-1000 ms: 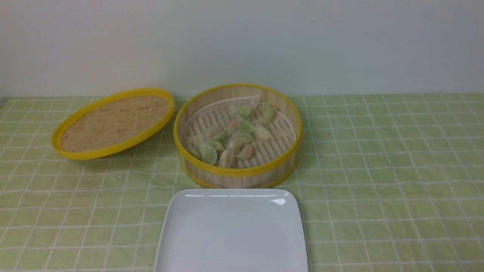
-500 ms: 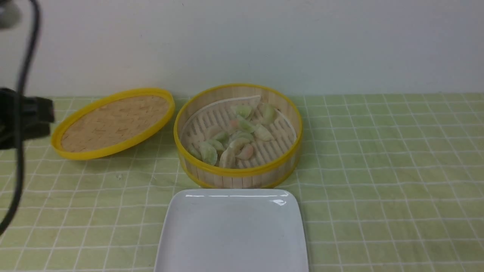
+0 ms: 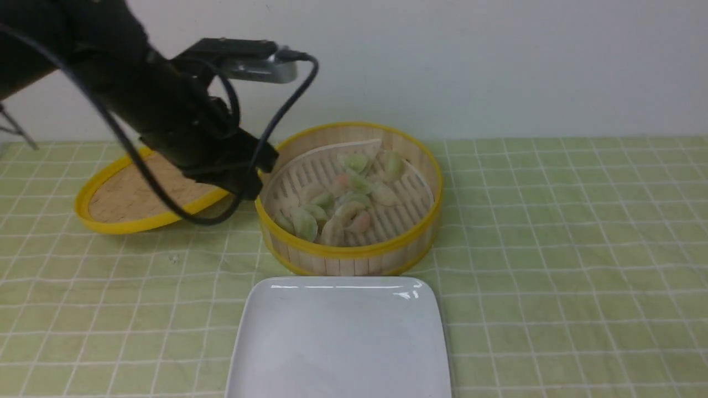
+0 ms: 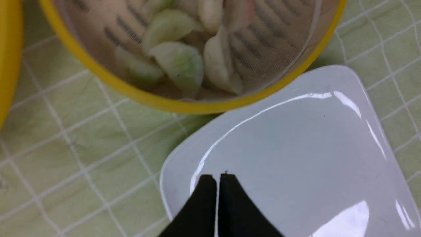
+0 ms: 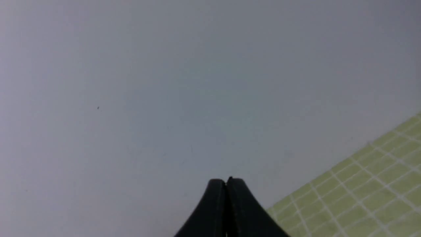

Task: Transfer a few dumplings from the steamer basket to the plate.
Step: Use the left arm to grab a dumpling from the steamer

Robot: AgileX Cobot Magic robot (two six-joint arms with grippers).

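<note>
The steamer basket point(image 3: 348, 251) stands mid-table and holds several pale green and pink dumplings point(image 3: 343, 199). The white square plate point(image 3: 337, 337) lies empty just in front of it. My left gripper point(image 3: 251, 185) hangs above the basket's left rim, shut and empty. In the left wrist view its tips point(image 4: 217, 177) show over the plate's point(image 4: 296, 148) corner, with the basket point(image 4: 164, 103) and dumplings point(image 4: 184, 62) beyond. My right gripper point(image 5: 226, 181) is shut, empty, faces the pale wall, and is out of the front view.
The shallow woven lid point(image 3: 110, 215) with a yellow rim lies left of the basket, partly behind my left arm; its rim also shows in the left wrist view point(image 4: 6, 49). A green checked cloth point(image 3: 553, 249) covers the table. A pale wall stands behind.
My left arm has swung in from the far left edge to above the basket's left rim. The basket, dumplings, plate and lid have not moved.
</note>
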